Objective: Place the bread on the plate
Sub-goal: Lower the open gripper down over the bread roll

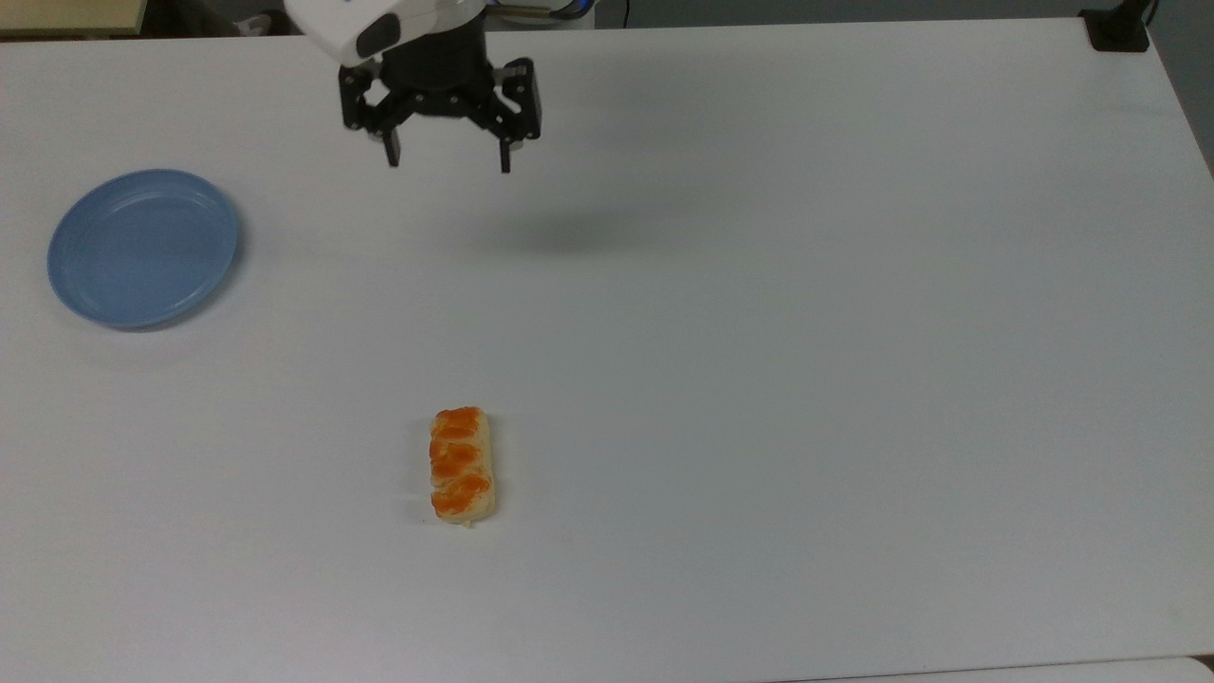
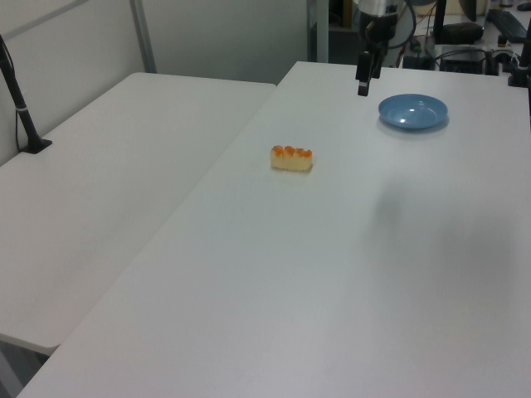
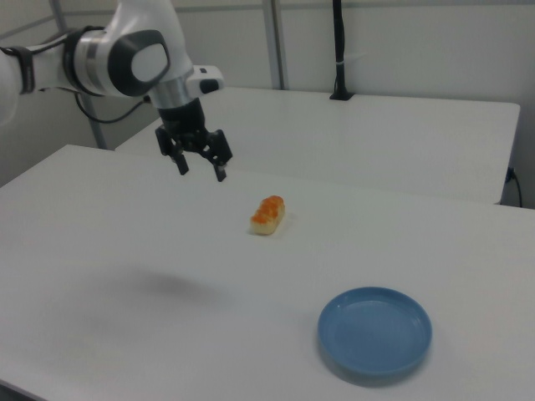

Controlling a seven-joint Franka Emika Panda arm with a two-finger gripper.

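Observation:
The bread (image 1: 462,465), a pale bun with orange glazed patches, lies on the white table (image 1: 759,332) below the top view's centre; it also shows as the bread (image 2: 291,157) and the bread (image 3: 268,215). The light-blue plate (image 1: 142,248) sits bare at the top view's left, and appears as the plate (image 2: 412,111) and the plate (image 3: 374,333). My gripper (image 1: 447,163) hangs open and holding nothing above the table near its far edge in the top view, well apart from the bread and the plate. It shows too as the gripper (image 3: 201,170) and the gripper (image 2: 363,86).
A second white table (image 2: 116,182) adjoins on the left view's left. A black pole mount (image 1: 1117,27) stands at the top view's upper right corner. The arm's shadow (image 1: 560,230) falls on the table under the gripper.

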